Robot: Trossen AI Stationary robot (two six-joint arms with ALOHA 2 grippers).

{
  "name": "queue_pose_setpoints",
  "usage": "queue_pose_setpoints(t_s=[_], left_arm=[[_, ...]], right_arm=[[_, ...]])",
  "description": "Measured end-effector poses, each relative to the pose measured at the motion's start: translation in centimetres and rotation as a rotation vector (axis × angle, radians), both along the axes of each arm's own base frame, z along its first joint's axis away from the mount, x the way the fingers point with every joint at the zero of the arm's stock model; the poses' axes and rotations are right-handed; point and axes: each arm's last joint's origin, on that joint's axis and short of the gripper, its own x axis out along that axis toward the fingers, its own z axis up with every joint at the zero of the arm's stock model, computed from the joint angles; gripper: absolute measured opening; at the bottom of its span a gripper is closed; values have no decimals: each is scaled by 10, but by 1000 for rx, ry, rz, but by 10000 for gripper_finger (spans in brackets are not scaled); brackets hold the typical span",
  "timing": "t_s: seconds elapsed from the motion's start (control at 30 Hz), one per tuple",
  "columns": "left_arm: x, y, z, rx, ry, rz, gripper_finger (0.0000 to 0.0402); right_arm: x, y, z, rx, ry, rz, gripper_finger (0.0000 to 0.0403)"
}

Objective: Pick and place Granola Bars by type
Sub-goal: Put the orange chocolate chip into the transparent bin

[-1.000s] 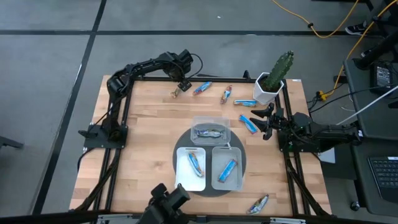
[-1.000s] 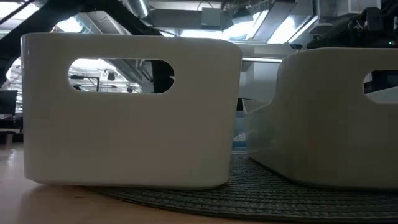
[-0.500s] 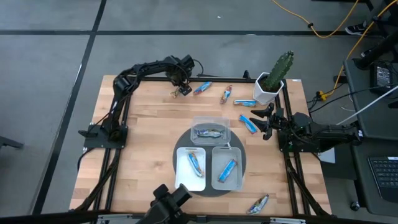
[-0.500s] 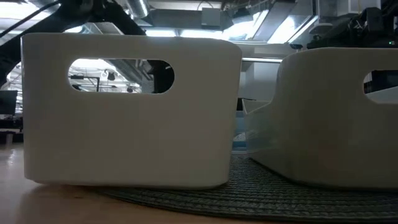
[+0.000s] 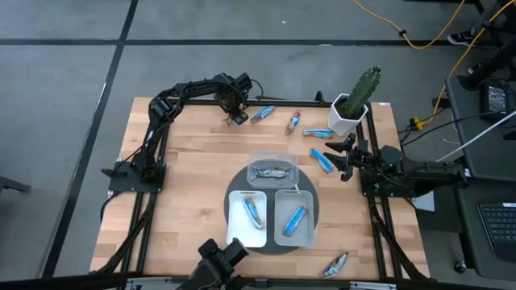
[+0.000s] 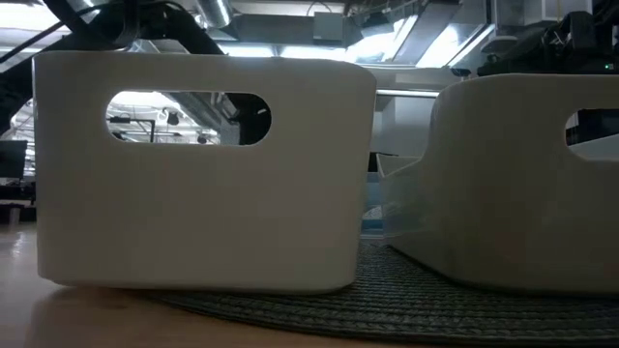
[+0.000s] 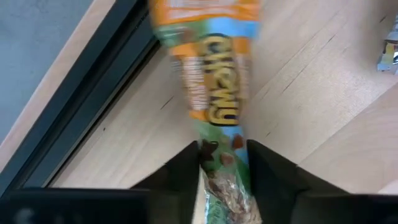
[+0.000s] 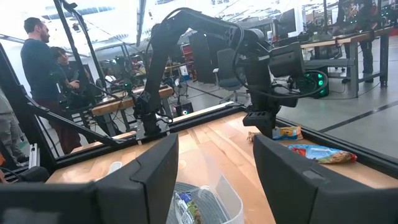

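I see my left end effector (image 5: 235, 118) at the far edge of the surface (image 5: 193, 177), fingers clamped on an orange-and-blue granola bar (image 7: 214, 81) that juts forward from between them. My right end effector (image 5: 343, 157) waits spread apart beside a blue bar (image 5: 323, 161).

Wooden table (image 5: 185, 185), mat (image 5: 316, 211), loose bars (image 5: 322, 160)
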Motion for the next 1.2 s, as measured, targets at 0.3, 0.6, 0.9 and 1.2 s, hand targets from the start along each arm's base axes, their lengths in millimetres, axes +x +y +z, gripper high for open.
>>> queue_pose_setpoints(t_s=[0.3,0.6,0.9,1.2], left_arm=[[-1,-2,0,-15,14,10,34],[-7,-17,25,-42,58,-26,29],[-13,-32,84,61,-64,-29,28],[-29,-57,146,165,-195,-19,28]], right_arm=[[0,0,0,0,0,0,210],[0,0,0,0,0,0,210],[0,0,0,0,0,0,210],[0,0,0,0,0,0,210]])
